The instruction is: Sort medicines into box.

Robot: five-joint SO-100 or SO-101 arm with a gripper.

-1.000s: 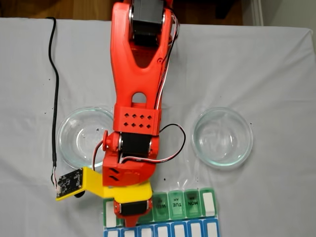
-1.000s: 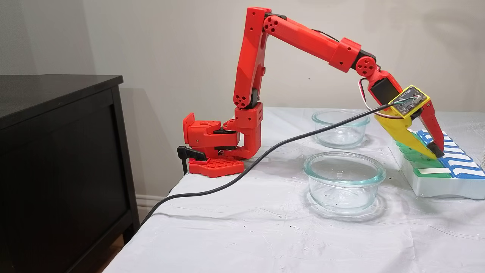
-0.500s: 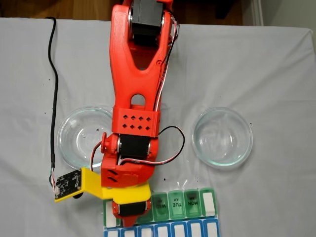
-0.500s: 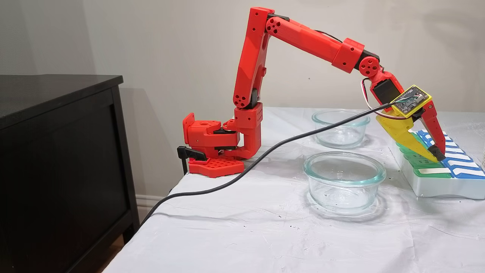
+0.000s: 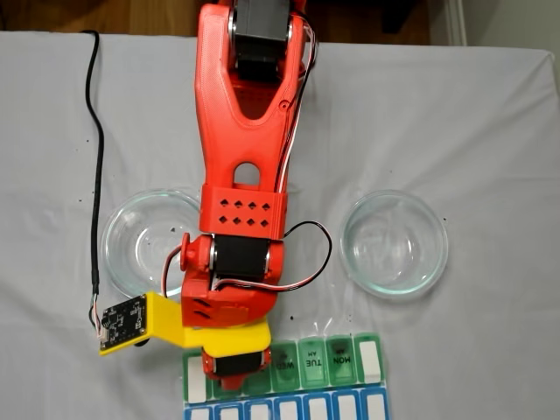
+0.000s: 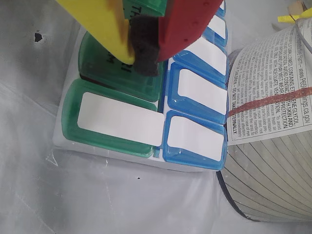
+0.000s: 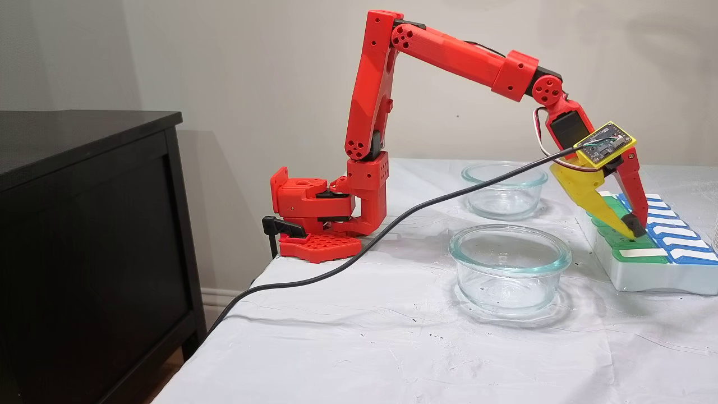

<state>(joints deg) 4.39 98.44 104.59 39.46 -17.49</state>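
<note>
As the red printed arm drew back from its reach a second earlier, the claw (image 7: 633, 226) sank slightly and moved from the seam between the green and blue rows to a position over the green row of the flat weekly pill organizer (image 7: 645, 275). In the wrist view, the yellow finger and the red finger met at a black pad, so the claw (image 6: 145, 54) was pressed together; whether a pill sat between the tips could not be determined. No green or red ball was visible in any view. The two round clear glass dishes (image 5: 394, 242) (image 5: 147, 243) appeared empty, which suggested that the sorting was at or near its end, or that the claw was closing a lid.

The pill organizer (image 5: 367, 367) lay farther from the arm base than the dishes. Lids reading MON, TUE and partly WED, each with AM beneath, were legible in the fixed view from above. Just beside the organizer in the wrist view stood a cylindrical container (image 6: 273, 126) with printed text including "ADEQUATE VENTILATION" and "SKIN"; no brand could be read.
</note>
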